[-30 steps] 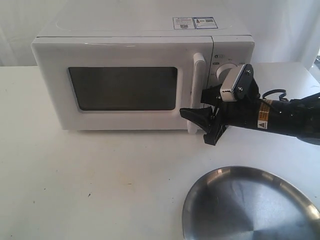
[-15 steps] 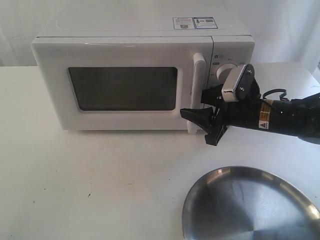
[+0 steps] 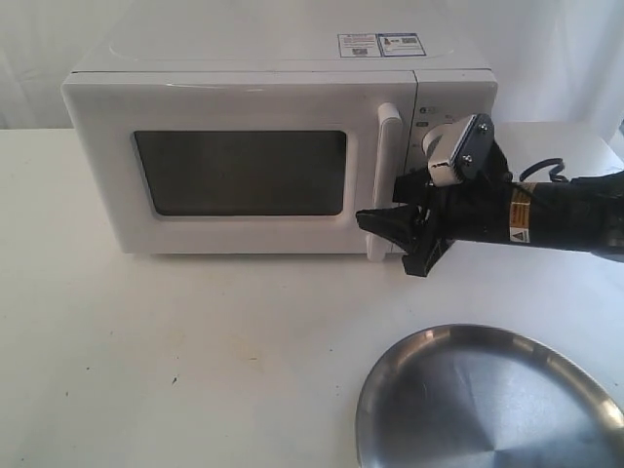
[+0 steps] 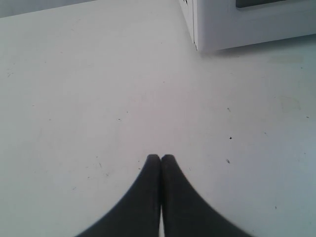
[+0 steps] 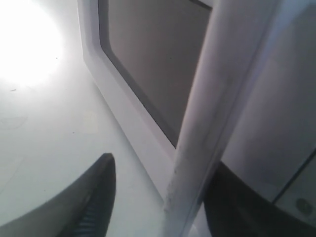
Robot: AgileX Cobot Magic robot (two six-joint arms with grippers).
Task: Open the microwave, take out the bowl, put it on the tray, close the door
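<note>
Right tool (image 3: 382, 224): jaws set wide and turned on their side, straddling the lower end of the door handle (image 3: 387, 146). In the right wrist view the white bar runs between the two black fingers (image 5: 94, 202). One finger stands clear of the bar. The other lies close behind it, and contact cannot be confirmed. Nothing is clamped. The black right arm (image 3: 556, 214) reaches in level from the right edge and carries a yellow warning label (image 3: 520, 216).

Left tool (image 4: 160, 159): fingertips pressed together, nothing between them, over bare bench (image 4: 74, 98). It shows in its own wrist view only, with a lower corner of the microwave (image 4: 237, 24) beyond it.

Door (image 3: 107, 166): shut, flush with the cabinet. It is a white panel with a dark rectangular window (image 3: 241, 173). The handle is a tall upright white bar at the door's right side.

Microwave (image 3: 273, 88): white, boxy, standing at the back of the white bench (image 3: 195, 341). There are printed stickers (image 3: 380, 44) on its top near the right rear. The control panel is to the right of the door, with one round white knob (image 3: 434, 136) partly covered by the arm's wrist unit. The window is too dark to show what is in the cavity.

Tray (image 3: 487, 409): round, shallow, brushed steel with a raised rim. It lies flat on the bench in front of and to the right of the microwave, well apart from it, and is cut by the frame's lower right edge. The part in view shows only its own brushed surface and reflections.
</note>
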